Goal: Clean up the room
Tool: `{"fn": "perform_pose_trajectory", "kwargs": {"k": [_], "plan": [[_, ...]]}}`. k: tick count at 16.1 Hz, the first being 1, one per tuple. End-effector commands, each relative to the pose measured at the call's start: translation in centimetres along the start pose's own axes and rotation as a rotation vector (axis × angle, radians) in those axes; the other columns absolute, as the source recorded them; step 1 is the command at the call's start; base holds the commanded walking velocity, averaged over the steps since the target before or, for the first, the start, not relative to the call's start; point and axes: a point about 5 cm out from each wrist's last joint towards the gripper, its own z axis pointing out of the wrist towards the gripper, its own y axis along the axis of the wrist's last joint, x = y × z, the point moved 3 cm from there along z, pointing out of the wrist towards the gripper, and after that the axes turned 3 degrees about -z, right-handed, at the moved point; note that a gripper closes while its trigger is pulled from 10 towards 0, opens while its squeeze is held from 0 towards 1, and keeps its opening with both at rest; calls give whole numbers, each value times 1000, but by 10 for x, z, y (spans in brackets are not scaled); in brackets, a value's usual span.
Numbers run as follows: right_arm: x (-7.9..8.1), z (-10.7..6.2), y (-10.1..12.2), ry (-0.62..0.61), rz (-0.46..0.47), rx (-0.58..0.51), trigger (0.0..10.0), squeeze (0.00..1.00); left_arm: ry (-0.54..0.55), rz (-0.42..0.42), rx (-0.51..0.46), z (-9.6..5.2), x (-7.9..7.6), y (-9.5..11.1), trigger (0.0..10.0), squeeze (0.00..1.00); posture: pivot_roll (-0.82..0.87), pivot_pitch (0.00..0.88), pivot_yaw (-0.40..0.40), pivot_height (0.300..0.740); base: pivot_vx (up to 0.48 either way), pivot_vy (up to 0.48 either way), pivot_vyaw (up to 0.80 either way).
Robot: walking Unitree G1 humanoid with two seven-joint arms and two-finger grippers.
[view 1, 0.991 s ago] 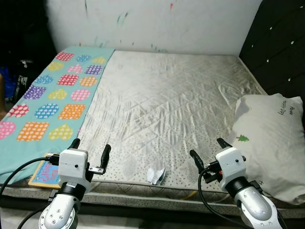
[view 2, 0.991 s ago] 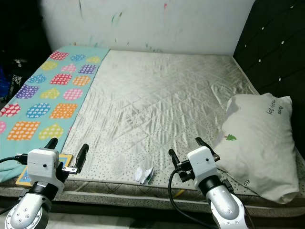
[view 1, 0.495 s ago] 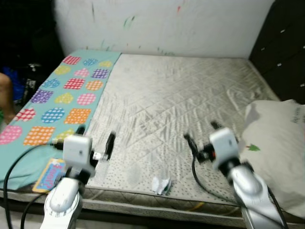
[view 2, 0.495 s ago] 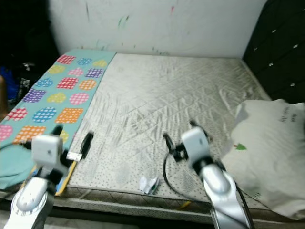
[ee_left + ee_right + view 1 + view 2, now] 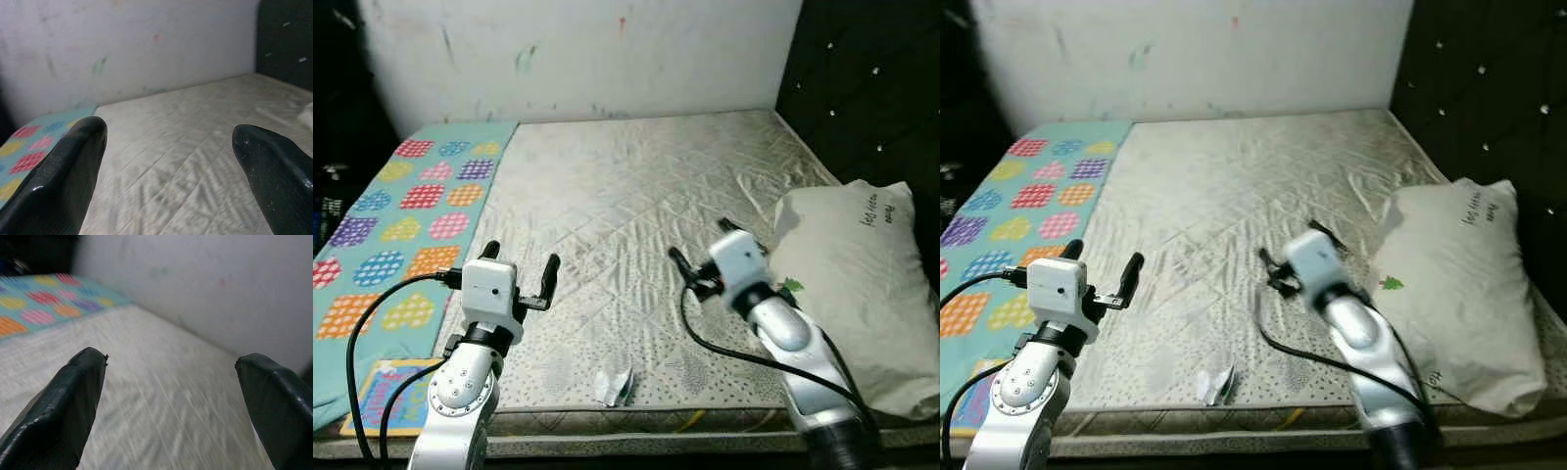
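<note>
A small crumpled white wrapper lies on the bare quilted mattress near its front edge, between my two arms. My left gripper hovers open above the mattress's front left part, behind and left of the wrapper. My right gripper is open too, stretched out over the mattress, behind and right of the wrapper. Nothing sits between either pair of fingers. In the wrist views the left gripper and the right gripper both look along the mattress toward the white wall.
A white pillow lies at the mattress's right side against the dark padded headboard. A teal blanket with coloured patches covers the left strip. A colourful flat book rests at the front left corner.
The camera has swung right and the view shifted. My right arm has risen and reached farther forward over the mattress. The left arm has lifted a little. The wrapper stays put.
</note>
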Motion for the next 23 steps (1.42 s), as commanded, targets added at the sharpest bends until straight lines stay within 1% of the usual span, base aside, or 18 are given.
{"fn": "perform_pose_trajectory", "kwargs": {"k": [1,2,3,4,5,6,7,8,9,10,11,12,14,15,17,19,21,23], "plan": [[11,8,6,35,21,-35,10000,0,37,19,9,1,7,-4,10000,0,-62,0,44,740,0,0,0],[12,10,6,31,33,-38,10000,0,41,17,12,1,7,-5,10000,0,-62,0,44,740,0,0,0],[8,15,6,-37,110,-37,10000,0,50,8,16,2,6,-7,10000,0,-20,0,6,740,0,0,0],[4,16,4,-85,162,-21,10000,0,55,4,13,3,6,-8,10000,0,-8,0,0,740,0,0,0],[1,14,2,-102,188,-11,10000,0,57,3,16,3,7,-8,10000,0,6,0,-5,740,0,0,0],[-4,6,-4,-148,199,6,10000,0,60,5,17,0,12,-8,10000,0,11,0,-11,740,0,0,0],[-5,-6,-11,-174,225,25,10000,0,80,11,13,-2,17,-7,10000,0,15,0,-17,740,0,0,0],[-5,-22,-18,-197,209,48,10000,0,108,16,15,-4,23,-5,10000,0,23,4,-36,740,0,0,0],[-5,-32,-21,-212,205,65,10000,0,123,12,15,-6,28,-5,10000,0,18,15,-50,740,0,0,0],[-4,-42,-21,-213,180,89,10000,0,125,10,17,-9,32,-5,10000,0,6,30,-72,740,0,0,0],[-3,-43,-20,-205,164,92,10000,0,122,11,15,-9,33,-5,10000,0,10,38,-73,740,0,0,0],[-1,-44,-18,-183,120,89,10000,0,122,26,8,-8,35,-4,10000,0,-4,46,-86,740,0,0,0],[2,-49,-23,-157,124,114,10000,0,138,22,0,-5,40,-2,10000,0,5,40,-73,740,0,0,0],[2,-54,-27,-159,132,139,10000,0,143,19,2,-6,41,-2,10000,0,4,39,-69,740,0,0,-800],[-1,-60,-30,-180,146,158,10000,0,147,9,19,-10,39,-6,10000,0,3,35,-57,740,0,0,-800],[-4,-68,-35,-196,155,179,10000,0,125,-11,43,-15,30,-12,10000,0,-9,25,-46,740,0,0,0],[-7,-72,-37,-204,154,189,10000,0,111,-24,45,-16,25,-12,10000,0,-10,25,-41,740,0,0,0],[-8,-78,-38,-209,167,204,10000,0,109,-28,47,-18,25,-12,10000,0,-8,30,-42,740,0,0,0]]}}
